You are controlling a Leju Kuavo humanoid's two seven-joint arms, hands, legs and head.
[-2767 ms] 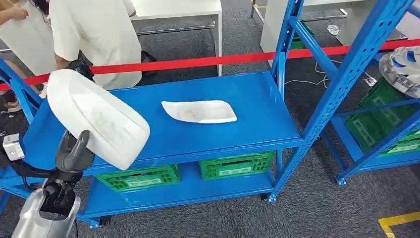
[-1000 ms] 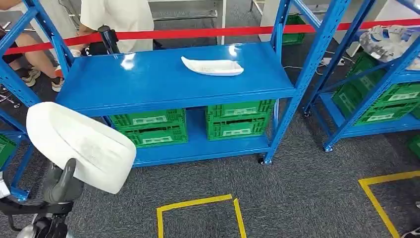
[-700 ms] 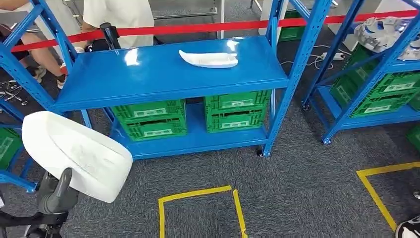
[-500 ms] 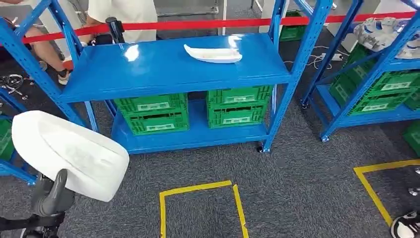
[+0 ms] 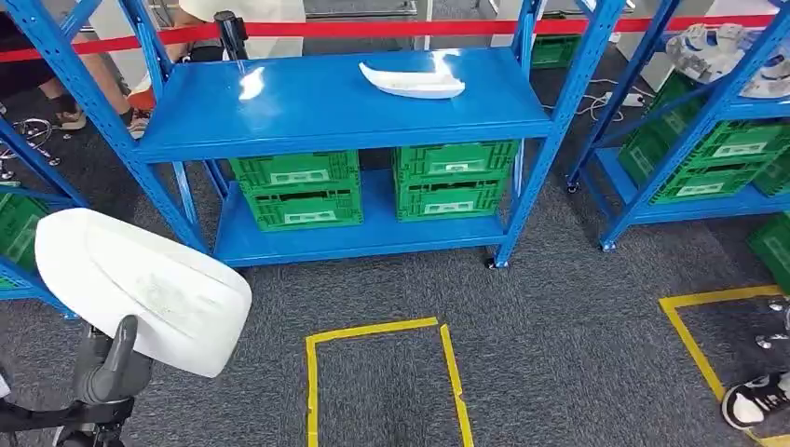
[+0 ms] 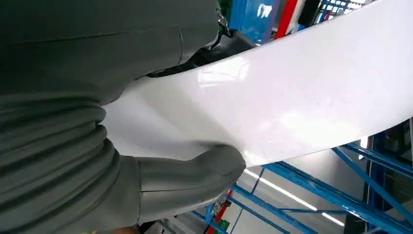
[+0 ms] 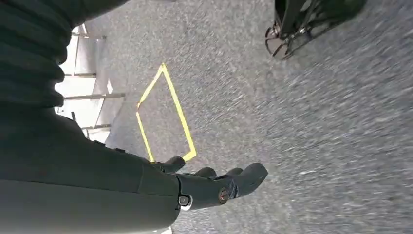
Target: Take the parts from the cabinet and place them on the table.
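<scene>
White, smooth and broad, the curved plastic panel sits clamped in the left hand — best carried level to the bench — while the right hand hangs empty, fingers apart.

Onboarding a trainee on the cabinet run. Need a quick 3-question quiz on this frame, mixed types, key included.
1. True or false: the left hand grips a large white part.
2. What lies on the top shelf of the blue cabinet?
A. a green crate
B. a smaller white part
C. a red tape roll
3. Fill in: the right hand hangs over the grey ____, holding nothing.

Key:
1. True; the wrist view shows the thumb pressed against the part.
2. B, the smaller white part. The green crates sit on the lower shelf.
3. Carpet.
</scene>
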